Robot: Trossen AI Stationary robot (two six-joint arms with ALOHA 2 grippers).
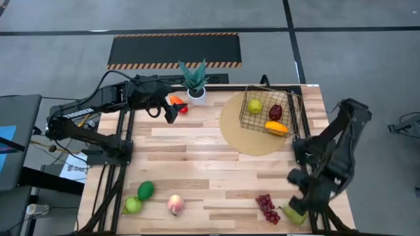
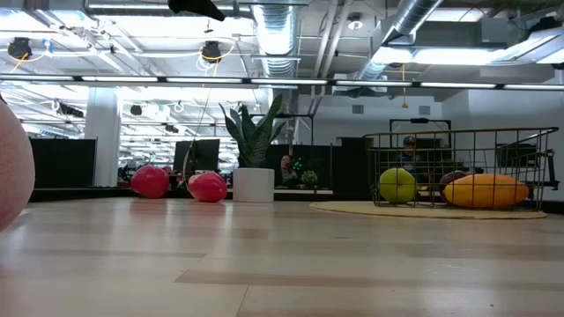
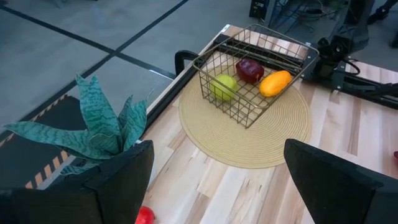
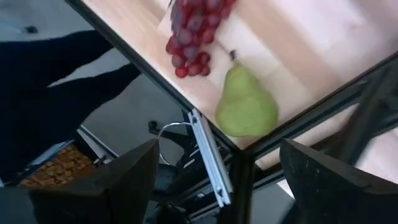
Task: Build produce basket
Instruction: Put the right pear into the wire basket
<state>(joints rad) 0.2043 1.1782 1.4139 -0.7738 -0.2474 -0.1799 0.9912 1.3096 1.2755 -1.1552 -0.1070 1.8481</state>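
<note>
The small square brass-coloured wire-mesh basket (image 1: 270, 111) sits on a round tan woven mat (image 1: 244, 139) at the far right of the pale wooden table (image 1: 210, 170). Inside it lie a green apple (image 1: 254, 105), a dark red apple (image 1: 275, 112) and a yellow-orange mango (image 1: 276, 128).

The other toy produce lies on the table. An orange-red pepper (image 1: 176, 100) and a small red fruit (image 1: 184, 109) lie at the far edge beside a white-potted green plant (image 1: 195, 82). A green avocado (image 1: 146, 190), a second green apple (image 1: 133, 205) and a peach (image 1: 174, 204) are near the front left. Purple grapes (image 1: 266, 207) and a green pear (image 1: 293, 216) are at the front right corner.

The left gripper (image 1: 170, 113) is held still high above the table, pointing toward the basket, fingers spread apart and empty. The right gripper (image 1: 300, 200) hangs above the pear, fingers likewise parted, holding nothing.
</note>
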